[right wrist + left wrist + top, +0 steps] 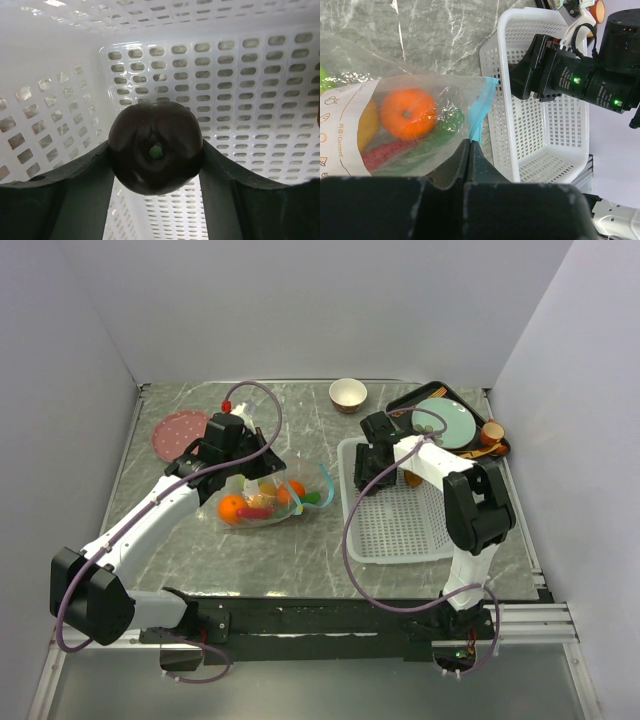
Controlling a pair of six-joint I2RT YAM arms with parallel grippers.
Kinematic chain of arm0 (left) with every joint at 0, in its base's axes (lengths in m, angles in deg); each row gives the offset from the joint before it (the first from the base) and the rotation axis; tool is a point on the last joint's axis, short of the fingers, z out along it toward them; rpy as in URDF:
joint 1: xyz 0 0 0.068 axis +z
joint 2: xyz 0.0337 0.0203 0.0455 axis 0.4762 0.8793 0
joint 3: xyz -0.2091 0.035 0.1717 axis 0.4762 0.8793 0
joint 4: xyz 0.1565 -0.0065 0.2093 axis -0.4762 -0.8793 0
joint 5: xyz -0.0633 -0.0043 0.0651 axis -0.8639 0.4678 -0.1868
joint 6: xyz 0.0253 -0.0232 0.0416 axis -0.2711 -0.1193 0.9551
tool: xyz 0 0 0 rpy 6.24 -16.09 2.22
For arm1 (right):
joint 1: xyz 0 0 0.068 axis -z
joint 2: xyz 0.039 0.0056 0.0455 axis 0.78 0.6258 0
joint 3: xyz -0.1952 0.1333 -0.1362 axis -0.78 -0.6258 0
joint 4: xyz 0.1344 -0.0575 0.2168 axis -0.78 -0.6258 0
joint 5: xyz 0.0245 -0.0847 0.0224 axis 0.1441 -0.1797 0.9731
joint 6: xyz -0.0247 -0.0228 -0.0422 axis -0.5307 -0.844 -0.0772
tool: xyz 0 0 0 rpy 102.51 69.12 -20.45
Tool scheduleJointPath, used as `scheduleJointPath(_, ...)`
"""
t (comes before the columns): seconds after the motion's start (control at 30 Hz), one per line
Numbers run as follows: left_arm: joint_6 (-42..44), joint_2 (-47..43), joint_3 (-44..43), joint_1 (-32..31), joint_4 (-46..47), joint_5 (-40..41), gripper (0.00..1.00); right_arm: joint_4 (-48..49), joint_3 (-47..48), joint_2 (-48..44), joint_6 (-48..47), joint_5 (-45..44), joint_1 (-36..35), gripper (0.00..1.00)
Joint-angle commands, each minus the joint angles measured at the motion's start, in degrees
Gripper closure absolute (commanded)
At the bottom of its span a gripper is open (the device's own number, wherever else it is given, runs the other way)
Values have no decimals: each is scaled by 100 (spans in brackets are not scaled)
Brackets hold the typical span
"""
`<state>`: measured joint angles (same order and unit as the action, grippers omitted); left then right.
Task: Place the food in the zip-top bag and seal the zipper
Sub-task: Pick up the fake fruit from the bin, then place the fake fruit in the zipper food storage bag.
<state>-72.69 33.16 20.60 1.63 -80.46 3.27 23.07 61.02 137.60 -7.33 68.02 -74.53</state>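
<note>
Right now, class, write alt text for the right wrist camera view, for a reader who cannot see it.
A dark brown, round toy fruit with a tiny green stem dot sits gripped between the right gripper's two dark fingers, inside a white perforated plastic basket.

Entry one: white label (347, 135) on the zip-top bag (445, 85), just left of the orange (408, 113). I read "content:" printed sideways in thin grey type after a slash. The two characters before the slash I could not make out. Small outline icons, cropped, ran along the label's edge farthest from the orange.
</note>
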Motion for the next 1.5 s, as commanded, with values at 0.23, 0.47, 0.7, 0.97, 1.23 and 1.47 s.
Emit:
scheduleJointPath(0.23, 157, -8, -133, 26, 101, -204, 99, 374, -505, -1433, 438, 107, 33, 73)
scheduleJointPath(0.47, 148, 62, -186, 18, 110, -231, 99, 1026, -753, -2383, 869, 1214, -335, 68)
scheduleJointPath(0.7, 95, 53, -142, 18, 198, -257, 99, 1483, -603, -2173, 1343, 1443, -1161, 69)
scheduleJointPath(0.97, 104, -52, -89, 26, 163, -231, 99, 1659, -278, -1401, 1397, 1637, -1444, 70)
scheduleJointPath(1.23, 25, -166, 16, 26, 303, -230, 99, 1923, 135, -847, 1432, 2190, -1549, 66)
scheduleJointPath(1.47, 42, -131, -36, 18, 233, -125, 99, 2239, 205, -609, 1388, 2876, -1699, 37)
